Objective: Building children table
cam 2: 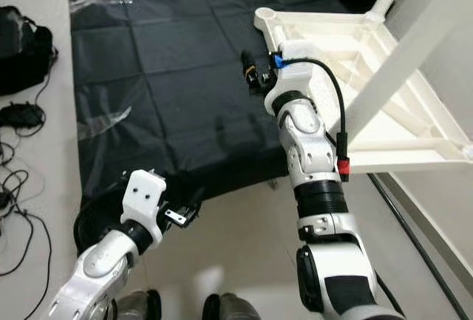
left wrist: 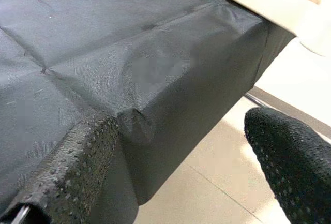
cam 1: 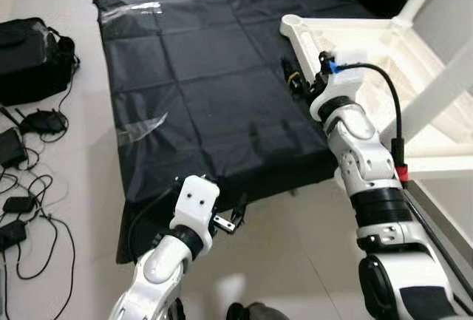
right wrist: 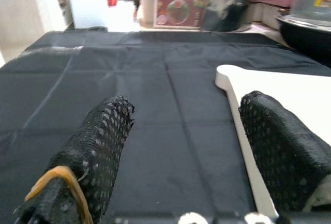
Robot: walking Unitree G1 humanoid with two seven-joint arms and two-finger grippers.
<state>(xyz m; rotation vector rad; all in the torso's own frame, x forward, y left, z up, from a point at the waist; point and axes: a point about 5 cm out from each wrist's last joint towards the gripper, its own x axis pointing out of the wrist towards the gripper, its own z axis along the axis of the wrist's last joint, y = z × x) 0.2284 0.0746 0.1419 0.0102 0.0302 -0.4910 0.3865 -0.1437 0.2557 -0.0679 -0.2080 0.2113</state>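
A white children's table (cam 1: 373, 39) lies upside down on a black cloth (cam 1: 199, 76) spread over a raised surface, its legs (cam 1: 447, 87) sticking up at the right. My right gripper (cam 1: 294, 77) hovers low at the table's left edge, open; in the right wrist view the white table edge (right wrist: 279, 89) runs under one finger (right wrist: 279, 146). My left gripper (cam 1: 235, 218) is open at the cloth's front edge, holding nothing. In the left wrist view its fingertips (left wrist: 77, 162) straddle the cloth's folded edge (left wrist: 139, 125).
A black bag (cam 1: 29, 54) and several chargers with cables (cam 1: 22, 187) lie on the tiled floor at the left. A dark rail (cam 1: 443, 224) runs along the floor at the right. Boxes and a pot (right wrist: 310, 6) stand beyond the cloth.
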